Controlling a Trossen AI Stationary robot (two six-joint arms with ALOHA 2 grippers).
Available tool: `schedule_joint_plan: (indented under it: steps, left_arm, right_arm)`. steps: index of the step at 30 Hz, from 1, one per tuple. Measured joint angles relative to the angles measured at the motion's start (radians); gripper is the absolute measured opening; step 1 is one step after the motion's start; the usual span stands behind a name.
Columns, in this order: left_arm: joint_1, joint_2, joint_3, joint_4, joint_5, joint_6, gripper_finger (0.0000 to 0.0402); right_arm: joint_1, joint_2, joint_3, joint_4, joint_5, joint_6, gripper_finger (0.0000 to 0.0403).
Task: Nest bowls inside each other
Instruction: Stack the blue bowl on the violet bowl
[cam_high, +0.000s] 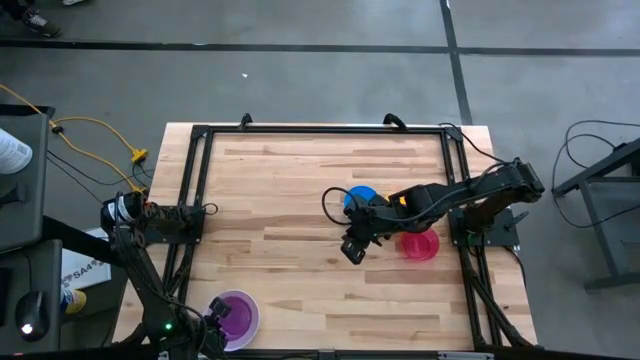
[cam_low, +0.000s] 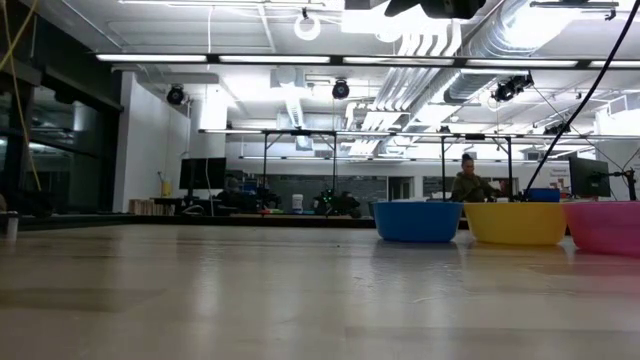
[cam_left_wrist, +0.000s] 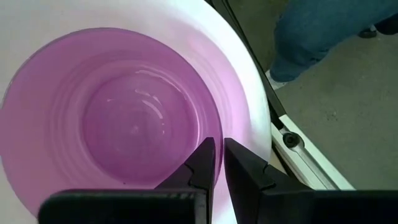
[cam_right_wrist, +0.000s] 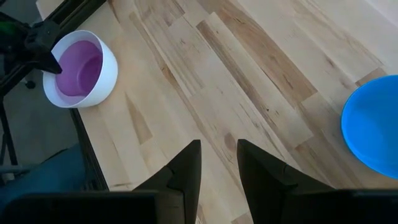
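Wooden counter (cam_high: 290, 190) w/ a black frame round it, grey floor beyond; low view shows a big lit workshop behind, a person seated far back. Purple bowl (cam_high: 233, 315) already sits inside the white bowl (cam_high: 250, 322) at lower left of the high view, right at the counter's near edge. Left hand (cam_left_wrist: 219, 163) is over that pair, fingers narrow w/ only a slit between, tips at the purple bowl's inner wall; can't tell if they pinch the rim. Right hand (cam_right_wrist: 217, 162) hangs over bare wood at centre-right, fingers apart, holding nothing. Blue bowl (cam_high: 360, 198) is just beside that arm, pink bowl (cam_high: 419, 244) to its right, yellow bowl (cam_low: 516, 222) shows in the low view and just peeks out under the arm in the high view, between blue and pink. Risks, as I judge: three bowls crowd close, so reaching for one could knock its neighbour; the white pair is so near the edge a nudge from the left arm might push it off.
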Motion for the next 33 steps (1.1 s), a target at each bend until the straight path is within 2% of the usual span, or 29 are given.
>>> schedule_joint_plan:
  steps: [11, 22, 27, 33]
  left_arm:
    - [0.000, 0.000, 0.000, 0.000, -0.001, 0.000, 0.0038]
    - [0.000, 0.000, 0.000, -0.002, -0.027, -0.004, 0.0115]
    - [0.000, 0.000, 0.007, -0.005, -0.026, -0.004, 0.0120]
    - [0.000, -0.001, 0.076, -0.038, -0.021, 0.025, 0.0120]
  right_arm:
    - [0.000, 0.000, 0.000, 0.000, 0.000, 0.000, 0.0097]
    - [0.000, 0.000, 0.000, 0.000, 0.000, 0.000, 0.0097]
    - [0.000, 0.000, 0.000, 0.000, 0.000, 0.000, 0.0097]
    - [0.000, 0.000, 0.000, 0.000, 0.000, 0.000, 0.0097]
